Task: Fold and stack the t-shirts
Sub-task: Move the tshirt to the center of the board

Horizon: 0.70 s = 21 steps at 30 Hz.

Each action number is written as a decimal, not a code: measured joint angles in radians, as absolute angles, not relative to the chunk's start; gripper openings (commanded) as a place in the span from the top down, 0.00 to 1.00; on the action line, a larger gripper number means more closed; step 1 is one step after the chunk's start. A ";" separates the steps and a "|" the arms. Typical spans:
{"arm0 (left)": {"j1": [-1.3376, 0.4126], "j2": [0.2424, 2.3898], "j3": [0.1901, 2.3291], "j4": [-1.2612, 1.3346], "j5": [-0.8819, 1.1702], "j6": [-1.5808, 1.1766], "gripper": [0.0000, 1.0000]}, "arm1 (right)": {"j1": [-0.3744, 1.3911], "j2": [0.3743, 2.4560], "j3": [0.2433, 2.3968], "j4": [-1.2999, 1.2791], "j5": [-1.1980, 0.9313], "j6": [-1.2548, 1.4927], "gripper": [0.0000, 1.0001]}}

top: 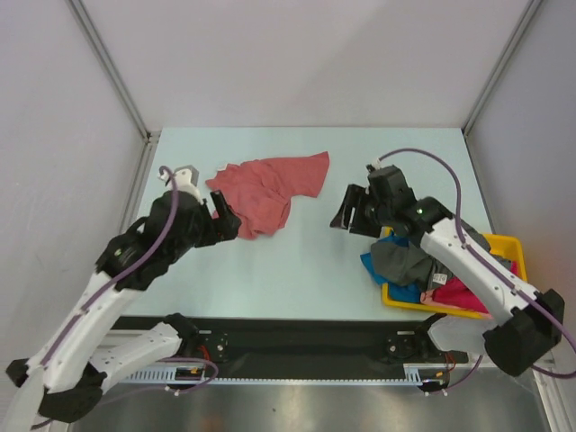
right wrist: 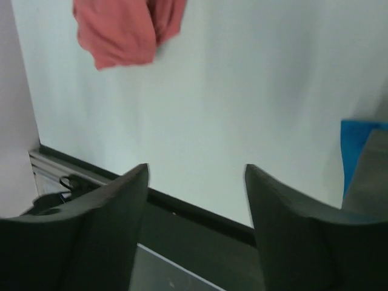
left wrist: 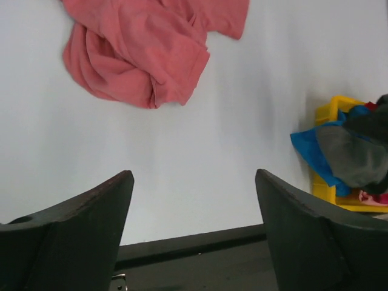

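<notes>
A salmon-red t-shirt (top: 270, 189) lies crumpled at the table's far middle; it also shows in the left wrist view (left wrist: 145, 48) and the right wrist view (right wrist: 124, 30). Dark grey (top: 405, 261), bright blue (top: 376, 267) and magenta-pink (top: 463, 295) t-shirts sit heaped in the yellow tray (top: 504, 243). My left gripper (top: 225, 214) is open and empty at the red shirt's near-left edge. My right gripper (top: 351, 211) is open and empty, between the red shirt and the tray.
The yellow tray stands at the right near edge, also in the left wrist view (left wrist: 330, 112). A black rail (top: 297, 337) runs along the near table edge. Grey walls enclose the table on three sides.
</notes>
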<state>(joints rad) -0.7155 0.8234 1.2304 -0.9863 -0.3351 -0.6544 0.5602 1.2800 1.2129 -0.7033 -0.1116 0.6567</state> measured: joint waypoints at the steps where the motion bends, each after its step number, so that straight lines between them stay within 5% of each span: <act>1: -0.669 0.854 1.209 -0.964 -0.308 -0.654 0.21 | 0.559 1.249 1.164 -0.697 -0.123 0.662 0.39; 4: -0.458 0.934 1.102 -0.867 -0.193 -0.654 0.27 | 0.558 1.178 1.045 -0.602 -0.160 0.700 0.41; 11: -0.199 1.157 0.965 -0.676 0.005 -0.632 0.20 | 0.487 1.285 1.030 -0.450 -0.186 0.699 0.43; 21: -0.025 1.438 0.974 -0.423 0.156 -0.589 0.14 | 0.442 1.399 1.047 -0.630 -0.115 0.591 0.18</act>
<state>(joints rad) -0.0246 1.4380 0.9741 -0.4232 0.1558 -0.5888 0.4419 1.3987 1.0466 -0.6296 -0.1150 0.5911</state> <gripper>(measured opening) 0.849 0.788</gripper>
